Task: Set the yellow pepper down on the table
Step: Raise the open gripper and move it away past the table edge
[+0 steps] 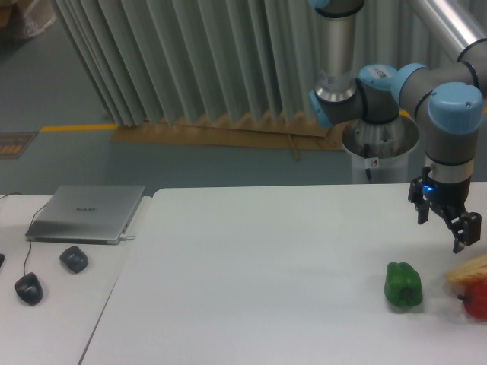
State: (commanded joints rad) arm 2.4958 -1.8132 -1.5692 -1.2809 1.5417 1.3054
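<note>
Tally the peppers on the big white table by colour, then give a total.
Green pepper: 1
Red pepper, cut off by the right edge: 1
Yellow pepper, only partly in frame at the right edge: 1
Total: 3
</note>
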